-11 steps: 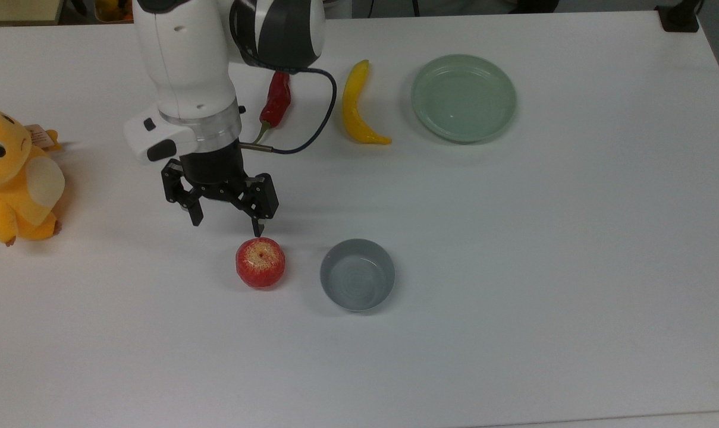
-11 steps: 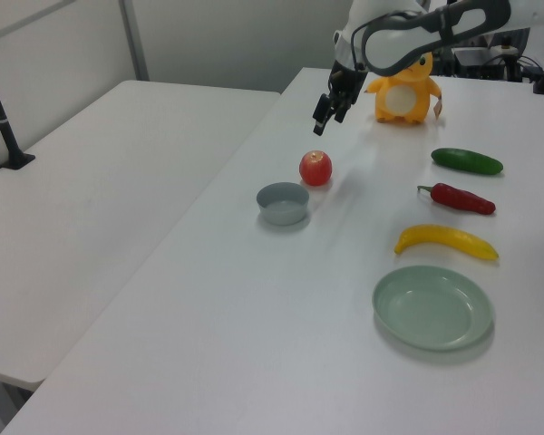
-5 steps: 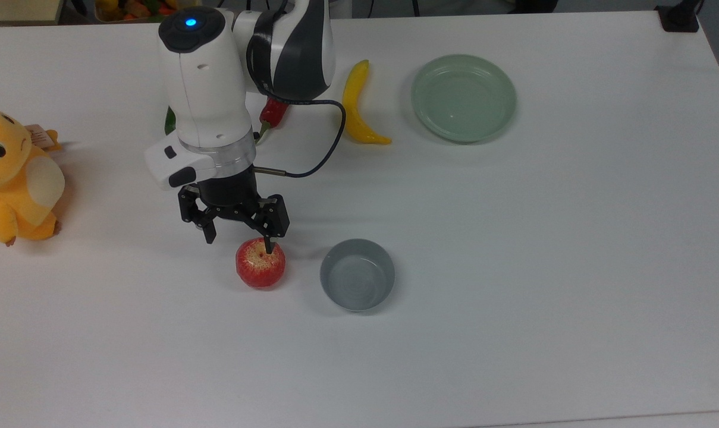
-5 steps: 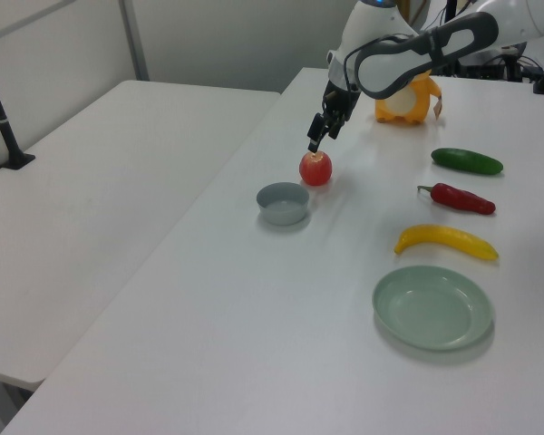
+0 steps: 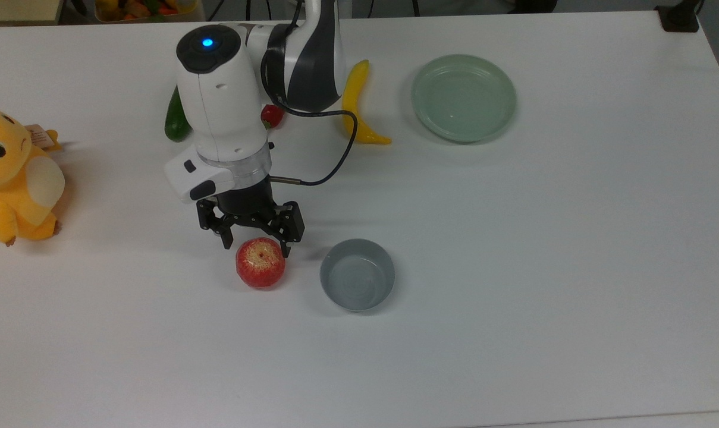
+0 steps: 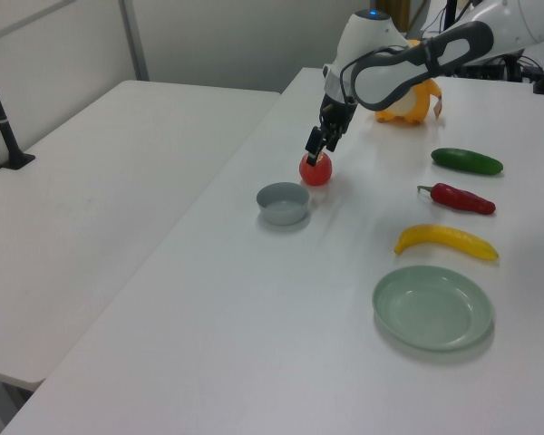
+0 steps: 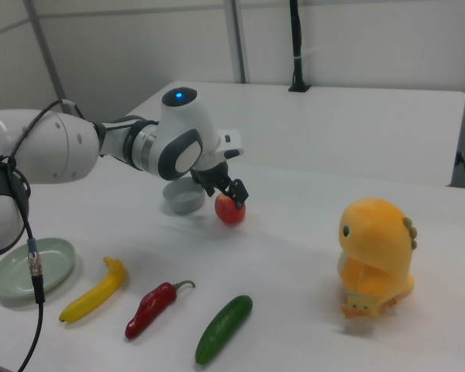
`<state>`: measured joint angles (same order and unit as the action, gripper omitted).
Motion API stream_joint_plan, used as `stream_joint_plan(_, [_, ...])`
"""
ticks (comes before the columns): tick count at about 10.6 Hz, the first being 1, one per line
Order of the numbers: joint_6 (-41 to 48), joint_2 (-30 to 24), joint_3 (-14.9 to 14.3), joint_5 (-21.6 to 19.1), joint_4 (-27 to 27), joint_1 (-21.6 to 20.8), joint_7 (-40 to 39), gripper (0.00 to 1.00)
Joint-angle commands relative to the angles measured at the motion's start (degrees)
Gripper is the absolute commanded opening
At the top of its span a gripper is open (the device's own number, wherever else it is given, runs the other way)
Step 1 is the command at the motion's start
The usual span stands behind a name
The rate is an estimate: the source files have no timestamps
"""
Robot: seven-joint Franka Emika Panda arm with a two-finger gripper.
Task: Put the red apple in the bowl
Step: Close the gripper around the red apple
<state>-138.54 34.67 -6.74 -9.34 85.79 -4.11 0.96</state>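
The red apple [image 5: 260,264] rests on the white table, just to the top view's left of the small grey-blue bowl [image 5: 357,276], which holds nothing. My gripper [image 5: 256,245] is open and low over the apple's far side, one finger on each side of its top. The left view has the gripper [image 6: 315,152] right above the apple [image 6: 316,171], with the bowl [image 6: 283,203] nearer the camera. Seen in the right view, the gripper [image 7: 231,194] sits on top of the apple [image 7: 230,211], and the bowl [image 7: 184,198] is partly behind the arm.
A pale green plate [image 5: 463,98], a yellow banana [image 5: 354,110], a red chilli [image 5: 272,115] and a green cucumber [image 5: 176,117] lie along the table's far side in the top view. A yellow plush toy [image 5: 14,172] sits at the top view's left edge.
The arm has moved toward the apple and come down. The open fingers, earlier behind the apple, now stand on either side of its top. Apple and bowl have not moved.
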Motion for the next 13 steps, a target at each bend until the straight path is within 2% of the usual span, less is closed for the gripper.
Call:
stream_joint_plan(1, [-6.3, 2.0, -0.2, -1.0, -0.3, -1.1, -0.2, 1.00])
stream_joint_plan(7, [-6.7, 2.6, -0.2, -0.4, -0.2, -1.9, -0.3, 1.00])
stream_joint_plan(9, [-6.7, 2.6, -0.2, 0.9, -0.2, -1.9, -0.7, 0.67])
stream_joint_plan(10, [-6.6, 2.6, -0.2, 2.0, -0.2, -1.9, -0.7, 0.59])
stream_joint_plan(11, [-6.5, 2.6, -0.2, 2.2, -0.3, -1.9, -0.7, 0.54])
stream_joint_plan(13, [-6.2, 2.4, -0.2, 2.2, -0.3, -1.9, -0.8, 0.51])
